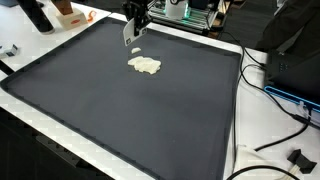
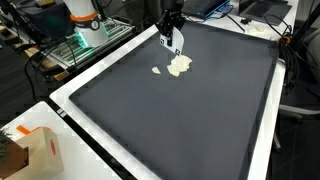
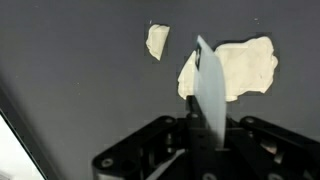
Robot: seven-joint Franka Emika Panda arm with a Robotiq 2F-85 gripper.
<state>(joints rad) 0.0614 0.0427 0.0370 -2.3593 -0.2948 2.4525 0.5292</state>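
Observation:
A pale lump of dough (image 1: 146,65) (image 2: 180,66) (image 3: 247,68) lies on a dark mat (image 1: 150,115) (image 2: 190,110), towards the far side. A small torn-off piece (image 3: 157,41) (image 2: 157,70) sits just beside it, apart from the lump. My gripper (image 3: 205,140) (image 1: 134,18) (image 2: 172,24) hangs a little above the mat by the lump, shut on a thin white blade (image 3: 208,95) (image 1: 130,34) (image 2: 170,42). The blade points down and, in the wrist view, crosses the lump's near edge. Whether its tip touches the dough cannot be told.
The mat lies on a white table (image 1: 255,150) (image 2: 75,95). A cardboard box (image 2: 38,150) stands past one corner. Black equipment (image 1: 295,60) and cables (image 1: 280,140) lie beside the mat. An orange-and-white object (image 2: 85,18) and a rack stand behind it.

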